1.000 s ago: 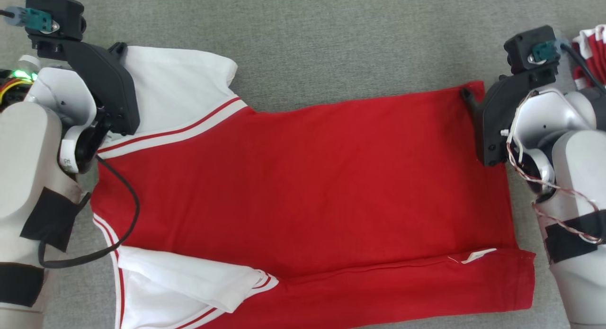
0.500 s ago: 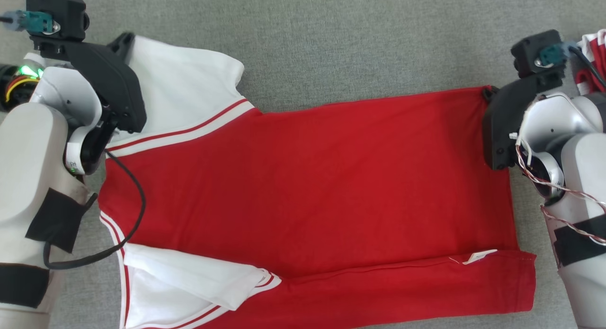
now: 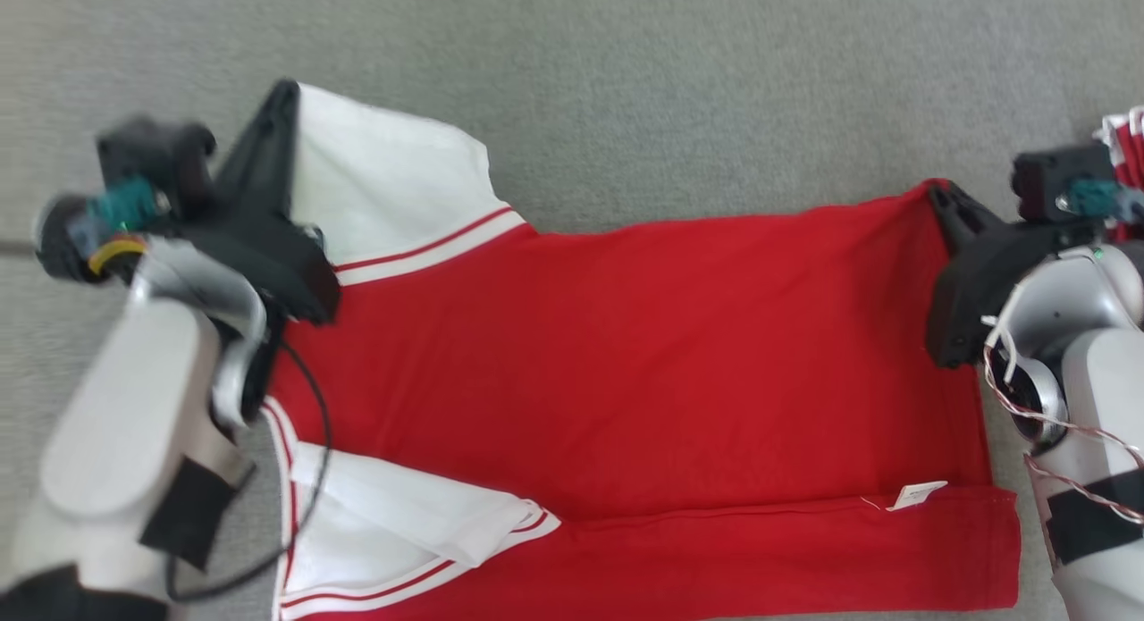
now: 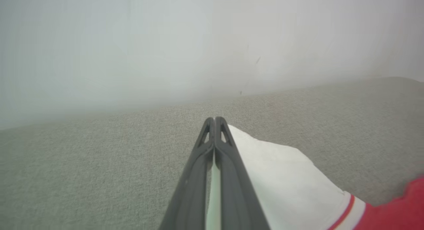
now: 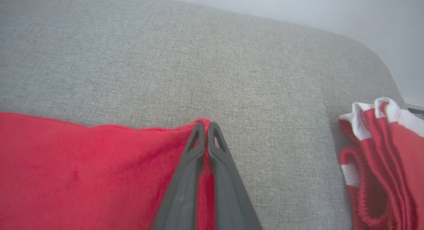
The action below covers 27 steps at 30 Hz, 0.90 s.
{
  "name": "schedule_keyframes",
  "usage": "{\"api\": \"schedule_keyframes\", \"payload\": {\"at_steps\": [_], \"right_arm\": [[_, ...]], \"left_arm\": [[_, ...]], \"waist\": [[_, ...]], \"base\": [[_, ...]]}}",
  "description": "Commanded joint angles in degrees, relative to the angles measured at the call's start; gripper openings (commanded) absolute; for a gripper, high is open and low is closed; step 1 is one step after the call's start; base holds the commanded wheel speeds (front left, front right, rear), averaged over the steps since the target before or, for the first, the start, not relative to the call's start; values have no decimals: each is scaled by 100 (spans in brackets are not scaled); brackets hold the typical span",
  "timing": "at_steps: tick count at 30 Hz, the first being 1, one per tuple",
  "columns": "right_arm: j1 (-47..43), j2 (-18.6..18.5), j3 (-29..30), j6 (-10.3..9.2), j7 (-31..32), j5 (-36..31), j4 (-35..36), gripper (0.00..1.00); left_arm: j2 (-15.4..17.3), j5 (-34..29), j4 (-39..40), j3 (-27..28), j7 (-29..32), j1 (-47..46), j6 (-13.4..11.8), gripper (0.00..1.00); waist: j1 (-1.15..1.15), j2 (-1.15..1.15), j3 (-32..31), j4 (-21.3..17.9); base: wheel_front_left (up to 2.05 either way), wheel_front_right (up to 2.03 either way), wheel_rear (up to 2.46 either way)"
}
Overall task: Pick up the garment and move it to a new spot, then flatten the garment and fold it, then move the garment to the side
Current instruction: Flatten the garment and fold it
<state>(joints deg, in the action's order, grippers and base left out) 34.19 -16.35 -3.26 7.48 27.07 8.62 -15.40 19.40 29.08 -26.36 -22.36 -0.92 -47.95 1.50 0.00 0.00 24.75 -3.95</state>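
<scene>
The garment is a red shirt with white, red-striped sleeves, spread on the grey surface with its near long edge folded over. My left gripper is shut on the far white sleeve at its outer edge; white cloth shows between the closed fingers. My right gripper is shut on the far hem corner of the red body, and red cloth is pinched between its fingers. Both held edges are lifted a little off the surface.
A second red-and-white garment lies bunched at the right, close to my right arm. The grey fabric surface stretches free beyond the shirt, ending at a pale wall. A small white label sticks out near the folded edge.
My right gripper has shut on the hem corner. Both grippers have moved up, lifting the far edge of the shirt; the head view has blurred.
</scene>
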Motion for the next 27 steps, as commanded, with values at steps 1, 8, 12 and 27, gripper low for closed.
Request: {"api": "schedule_keyframes", "payload": {"at_steps": [1,8,12,27], "right_arm": [[-115,-2,49,2,-162,-74,26,0],[-595,-60,170,2,-406,44,212,0],[-1066,-198,116,2,-352,189,425,0],[-1955,-881,-135,2,142,457,662,0]], "left_arm": [[-76,33,102,13,-184,212,-46,0],[-69,33,628,22,-627,1039,-235,0],[92,-85,1130,-60,-690,1835,-479,0],[138,739,3210,56,-450,4463,-1064,0]], "waist": [[0,0,-197,165],[0,0,-524,300],[0,0,-724,305],[0,0,-1190,404]], "base": [[0,0,0],[0,0,0],[0,0,0],[0,0,0]]}}
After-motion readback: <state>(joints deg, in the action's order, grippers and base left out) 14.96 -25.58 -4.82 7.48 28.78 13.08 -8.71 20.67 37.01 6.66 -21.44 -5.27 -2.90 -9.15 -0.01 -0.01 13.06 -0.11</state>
